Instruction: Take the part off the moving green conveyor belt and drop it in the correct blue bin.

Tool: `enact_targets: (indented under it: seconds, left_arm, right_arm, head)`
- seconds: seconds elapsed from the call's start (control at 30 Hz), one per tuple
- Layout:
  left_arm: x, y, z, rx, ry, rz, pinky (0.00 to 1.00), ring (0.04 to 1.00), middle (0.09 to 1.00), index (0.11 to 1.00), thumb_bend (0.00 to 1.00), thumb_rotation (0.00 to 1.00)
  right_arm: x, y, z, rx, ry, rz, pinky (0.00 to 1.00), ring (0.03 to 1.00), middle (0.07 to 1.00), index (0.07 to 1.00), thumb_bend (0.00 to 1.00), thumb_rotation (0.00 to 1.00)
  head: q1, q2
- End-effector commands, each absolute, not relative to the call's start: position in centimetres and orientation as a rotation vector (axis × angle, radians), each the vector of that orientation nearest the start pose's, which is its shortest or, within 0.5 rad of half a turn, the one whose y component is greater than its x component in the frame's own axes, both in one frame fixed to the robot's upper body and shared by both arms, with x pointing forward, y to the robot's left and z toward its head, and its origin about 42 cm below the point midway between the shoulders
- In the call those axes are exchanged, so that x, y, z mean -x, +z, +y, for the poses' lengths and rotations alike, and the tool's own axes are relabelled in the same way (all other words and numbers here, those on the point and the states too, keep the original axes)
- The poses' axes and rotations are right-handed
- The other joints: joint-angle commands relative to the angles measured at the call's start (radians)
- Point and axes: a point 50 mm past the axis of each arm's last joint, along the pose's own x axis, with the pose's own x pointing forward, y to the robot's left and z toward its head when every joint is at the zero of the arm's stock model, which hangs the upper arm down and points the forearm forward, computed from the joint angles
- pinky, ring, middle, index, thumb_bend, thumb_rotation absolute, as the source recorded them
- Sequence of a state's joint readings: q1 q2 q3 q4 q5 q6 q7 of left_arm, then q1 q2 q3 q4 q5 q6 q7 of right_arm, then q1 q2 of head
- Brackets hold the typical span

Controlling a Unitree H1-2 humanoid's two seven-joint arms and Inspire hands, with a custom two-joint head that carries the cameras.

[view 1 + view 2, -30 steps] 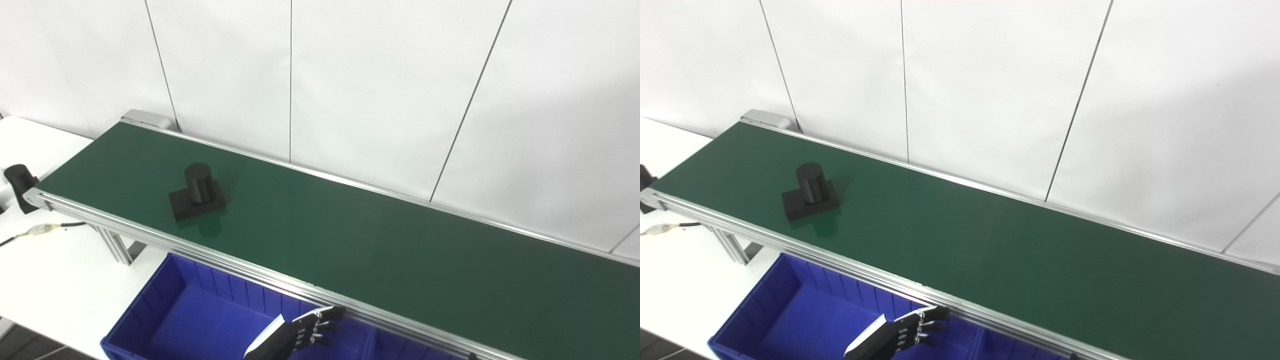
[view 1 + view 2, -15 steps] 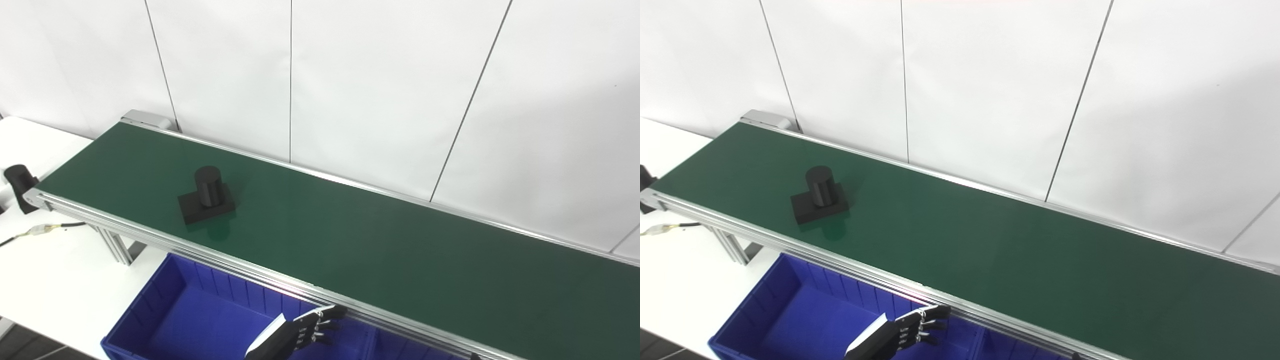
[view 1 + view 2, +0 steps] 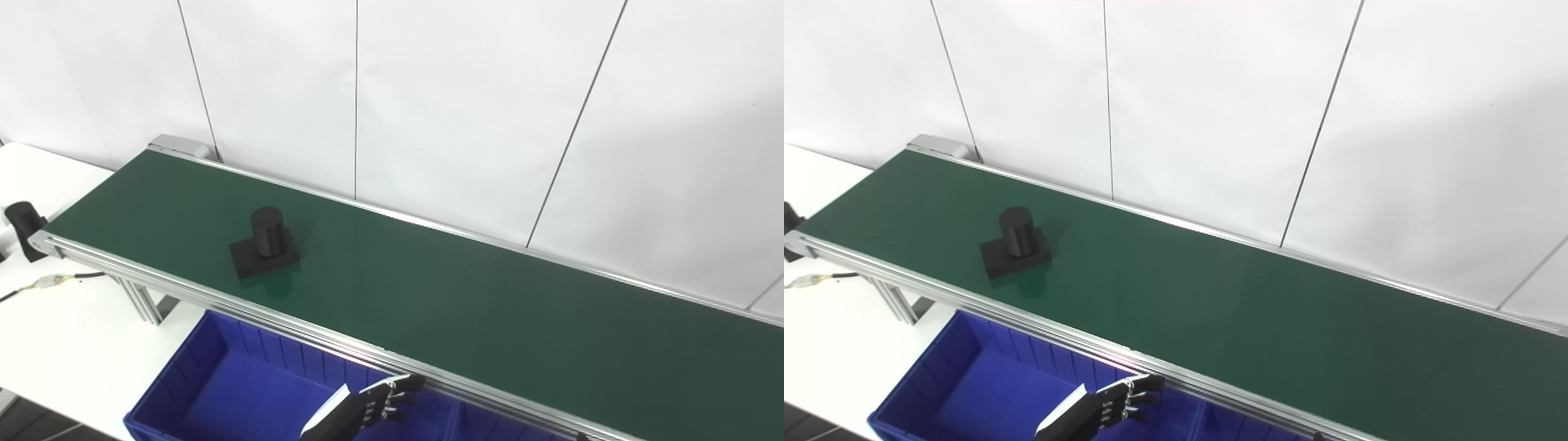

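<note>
Left hand [image 3: 367,407] hovers open; black part [image 3: 264,244], cylinder on square base.

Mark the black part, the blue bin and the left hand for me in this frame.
black part [image 3: 267,223]: left eye view, on the side of its upright cylinder.
blue bin [image 3: 208,346]: left eye view, on its left inner wall.
left hand [image 3: 1118,401]: right eye view, on the spread fingers above the bin.

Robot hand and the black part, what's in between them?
Between the left hand and black part: bare green belt and its silver rail, in both eye views.
</note>
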State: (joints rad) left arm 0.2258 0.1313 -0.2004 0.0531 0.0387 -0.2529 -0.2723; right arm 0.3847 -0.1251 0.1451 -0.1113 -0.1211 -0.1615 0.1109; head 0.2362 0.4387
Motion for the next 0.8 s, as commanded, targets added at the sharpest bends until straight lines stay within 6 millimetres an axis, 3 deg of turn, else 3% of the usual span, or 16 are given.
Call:
enact_targets:
  seconds: [0.0,0.33,0.37,0.77]
  left_arm:
    - [-19.5,4.9,19.7,-0.132,-0.440,-0.013,0.76,0.858,0.897,0.874,0.94,0.08]
    - [-19.6,4.9,19.7,-0.134,-0.443,-0.011,0.76,0.855,0.899,0.877,0.95,0.07]
    - [-19.5,4.9,19.8,-0.135,-0.443,-0.011,0.76,0.855,0.899,0.877,0.95,0.07]
    - [-19.6,4.9,20.1,-0.131,-0.443,-0.005,0.77,0.871,0.910,0.887,0.94,0.06]
  right_arm:
    - [-15.1,6.6,-22.0,0.205,0.229,0.037,0.90,0.972,0.993,1.000,0.82,0.21]
    - [-14.9,7.2,-21.8,0.216,0.218,0.005,0.87,0.955,0.984,1.000,0.82,0.21]
    - [-14.9,7.5,-21.7,0.216,0.217,-0.004,0.87,0.954,0.983,1.000,0.82,0.21]
    - [-14.7,12.1,-20.7,0.159,0.162,-0.152,0.81,0.892,0.909,0.958,0.87,0.20]
  head:
    - [-0.003,0.001]
    - [-0.020,0.002]
    - [-0.046,0.006]
    - [-0.150,0.021]
